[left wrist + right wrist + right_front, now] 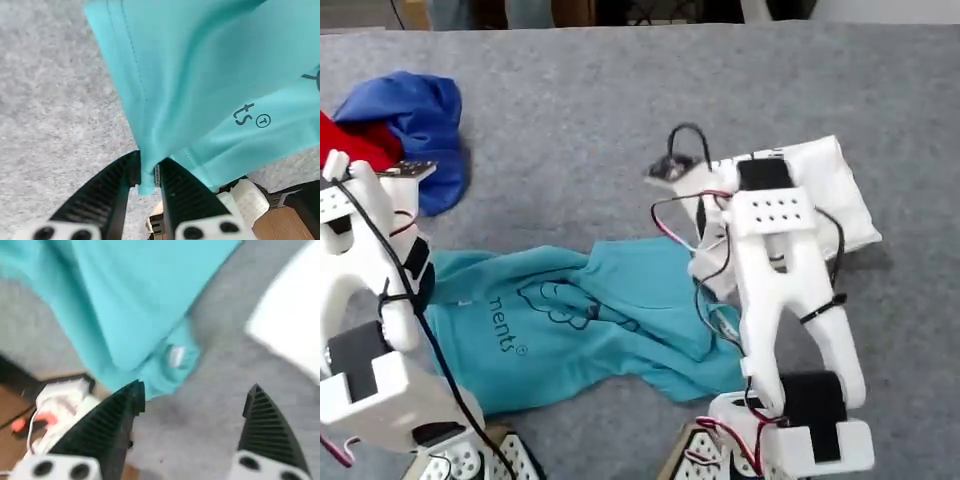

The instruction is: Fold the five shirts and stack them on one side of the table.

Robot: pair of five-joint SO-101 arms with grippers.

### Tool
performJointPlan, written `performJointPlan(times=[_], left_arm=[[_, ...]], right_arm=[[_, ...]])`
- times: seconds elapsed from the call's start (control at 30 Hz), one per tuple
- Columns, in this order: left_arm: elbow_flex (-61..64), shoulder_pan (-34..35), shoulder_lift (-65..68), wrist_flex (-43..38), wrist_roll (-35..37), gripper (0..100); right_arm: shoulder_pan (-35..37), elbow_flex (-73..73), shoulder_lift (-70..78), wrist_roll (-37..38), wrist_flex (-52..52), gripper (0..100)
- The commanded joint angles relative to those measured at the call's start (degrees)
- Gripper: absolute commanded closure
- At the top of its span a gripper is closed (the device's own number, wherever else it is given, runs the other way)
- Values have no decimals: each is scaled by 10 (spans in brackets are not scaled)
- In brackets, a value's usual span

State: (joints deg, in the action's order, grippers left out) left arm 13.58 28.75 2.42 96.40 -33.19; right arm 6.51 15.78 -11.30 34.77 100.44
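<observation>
A grey felt table [620, 90] holds a rumpled teal shirt [580, 320] at its middle. My left gripper [148, 175] pinches the shirt's hem; my right gripper [195, 390] gapes wide beside a folded white shirt [835, 185].

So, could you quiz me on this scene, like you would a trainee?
1. True or false: the left gripper has its fingers shut on an edge of the teal cotton shirt.
2. Which shirt lies folded near the right gripper? A: the white cloth shirt. B: a blue one. C: a red one.
3. Fill in: the right gripper's fingers are ____.
Key: 1 true; 2 A; 3 open.
</observation>
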Motion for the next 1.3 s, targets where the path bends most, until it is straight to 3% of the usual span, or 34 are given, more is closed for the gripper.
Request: performJointPlan(times=[0.0, 0.2, 0.37, 0.7, 1.27], left_arm=[[-15, -22, -4, -1, 1, 971], [-15, -44, -5, -2, 29, 971], [-13, -41, -4, -2, 29, 971], [-15, -44, -2, -3, 40, 971], [-16, -44, -3, -4, 40, 971]], right_arm=[[32, -80, 15, -80, -11, 685], [84, -147, 163, -243, -84, 685], [84, -200, 272, -303, -118, 685], [82, -298, 419, -317, -115, 850], [42, -320, 447, -317, -146, 849]])
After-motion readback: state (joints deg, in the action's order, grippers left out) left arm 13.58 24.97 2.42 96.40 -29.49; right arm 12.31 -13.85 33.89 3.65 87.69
